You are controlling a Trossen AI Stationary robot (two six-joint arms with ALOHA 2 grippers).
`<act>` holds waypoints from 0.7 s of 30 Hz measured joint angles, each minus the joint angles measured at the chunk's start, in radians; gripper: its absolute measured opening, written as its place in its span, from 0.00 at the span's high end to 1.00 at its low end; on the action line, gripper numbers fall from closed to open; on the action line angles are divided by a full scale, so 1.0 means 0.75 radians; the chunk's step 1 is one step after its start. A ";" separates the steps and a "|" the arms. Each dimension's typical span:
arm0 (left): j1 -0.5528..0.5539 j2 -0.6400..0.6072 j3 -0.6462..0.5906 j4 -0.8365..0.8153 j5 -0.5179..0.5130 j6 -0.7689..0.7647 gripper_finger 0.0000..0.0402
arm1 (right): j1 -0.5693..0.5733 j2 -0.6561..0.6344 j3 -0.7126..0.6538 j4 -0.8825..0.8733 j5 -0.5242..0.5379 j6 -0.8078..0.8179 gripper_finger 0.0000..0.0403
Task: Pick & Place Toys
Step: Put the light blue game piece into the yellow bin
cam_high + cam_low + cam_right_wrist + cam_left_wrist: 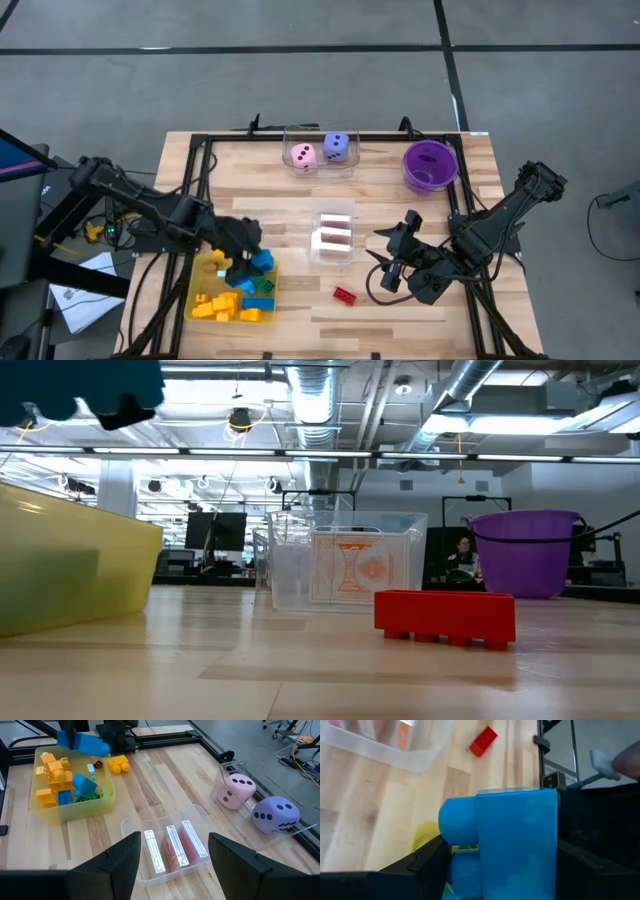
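My left gripper (pixel 250 258) is shut on a blue brick (pixel 263 262) and holds it above the yellow tray (pixel 196 300). Several yellow, blue and green toys lie in that tray (pixel 37 802). A red brick (pixel 345 295) lies flat on the table between the two arms. My right gripper (pixel 393 266) hangs open over the table's right half, nothing between its fingers (pixel 115 865). A pink die (pixel 303 156) and a purple die (pixel 337 147) sit in a clear box at the far edge. Playing cards (pixel 170 845) stand in a second clear box. My left gripper pinches the blue brick's two opposite sides (pixel 485 845) between its two fingers (pixel 422 865). The fingers slant down from the table's left. The brick is lifted clear above the tray's far right corner, seen from the other arm as a blue block (pixel 82 742) in the air.
A purple bowl (pixel 430 165) stands at the far right. The clear card box (pixel 333 237) sits mid-table. A yellow brick (pixel 117 765) lies on the wood just beyond the tray's far side. A black frame (pixel 200 140) borders the table.
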 joint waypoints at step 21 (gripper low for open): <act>-0.296 0.371 -0.001 0.015 -0.157 -0.021 0.35 | 0.000 0.000 0.000 -0.002 0.000 0.010 0.44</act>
